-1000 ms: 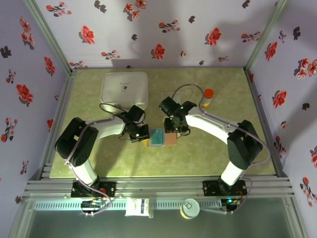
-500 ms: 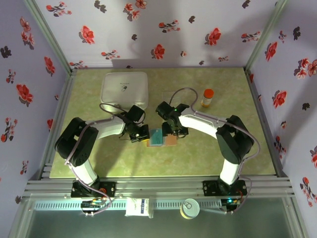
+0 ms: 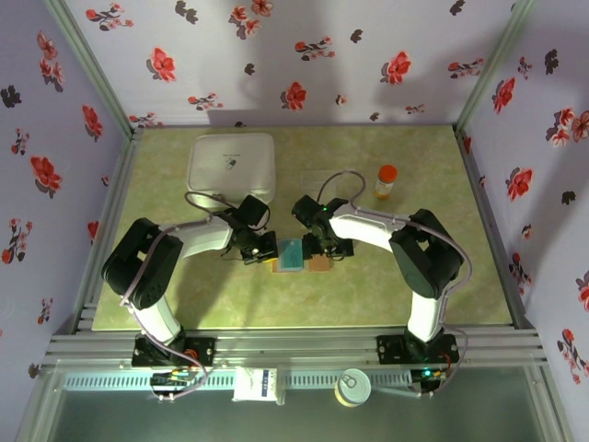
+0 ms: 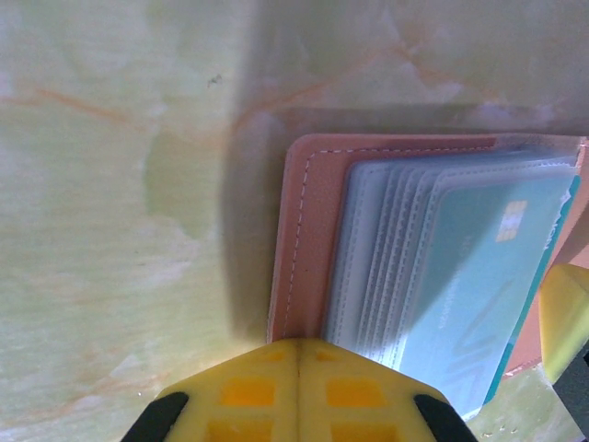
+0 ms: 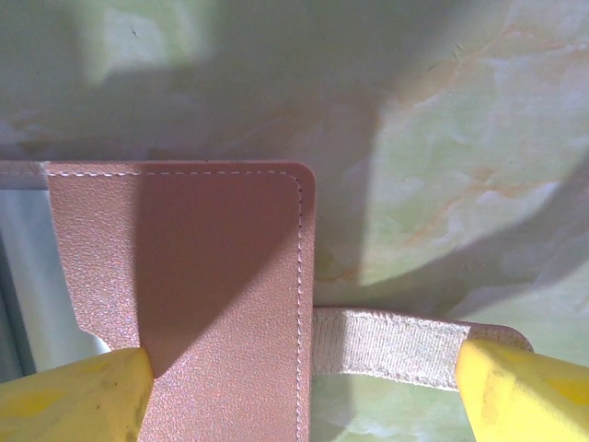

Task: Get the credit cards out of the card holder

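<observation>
Card holder: open, centre of tabletop, teal credit card sleeved inside. Left gripper: jaws shut, empty, on left flap. Right gripper: jaws wide, empty, astride right flap and strap. Risk: closing pinches leather, dragging holder, not card.

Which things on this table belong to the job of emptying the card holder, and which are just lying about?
Part of the job:
- card holder, lying open
- teal credit card in its clear sleeves
- left gripper, shut at the holder's edge
- right gripper, open over the leather flap

Lying about:
- white box
- orange-capped bottle
</observation>
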`<move>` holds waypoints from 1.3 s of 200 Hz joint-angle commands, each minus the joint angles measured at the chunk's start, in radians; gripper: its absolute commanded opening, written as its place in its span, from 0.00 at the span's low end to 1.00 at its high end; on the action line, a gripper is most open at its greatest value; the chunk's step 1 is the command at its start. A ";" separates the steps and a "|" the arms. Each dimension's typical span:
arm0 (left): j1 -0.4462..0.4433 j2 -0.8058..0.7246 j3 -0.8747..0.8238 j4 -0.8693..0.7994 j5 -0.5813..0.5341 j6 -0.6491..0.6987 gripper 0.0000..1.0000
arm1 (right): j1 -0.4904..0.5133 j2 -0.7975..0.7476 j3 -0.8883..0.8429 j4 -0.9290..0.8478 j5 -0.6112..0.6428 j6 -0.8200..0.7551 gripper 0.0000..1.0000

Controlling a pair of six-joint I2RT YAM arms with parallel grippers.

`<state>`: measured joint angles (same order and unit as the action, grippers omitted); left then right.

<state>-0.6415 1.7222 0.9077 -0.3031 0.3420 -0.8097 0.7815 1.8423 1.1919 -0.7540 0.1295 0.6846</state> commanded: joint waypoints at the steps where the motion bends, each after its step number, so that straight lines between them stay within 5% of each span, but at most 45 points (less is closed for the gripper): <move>1: -0.007 0.050 -0.037 -0.023 -0.055 0.006 0.00 | -0.016 0.021 -0.029 0.021 -0.009 0.009 0.87; 205: -0.023 0.073 -0.021 -0.023 -0.052 0.003 0.00 | -0.062 0.112 -0.144 0.142 -0.098 0.006 0.79; 260: -0.024 0.072 -0.027 -0.023 -0.053 0.005 0.00 | -0.077 0.110 -0.161 0.164 -0.135 0.001 0.67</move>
<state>-0.6460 1.7248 0.9081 -0.3008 0.3416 -0.8097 0.7197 1.8278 1.1152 -0.6540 0.0257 0.6819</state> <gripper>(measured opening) 0.044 0.688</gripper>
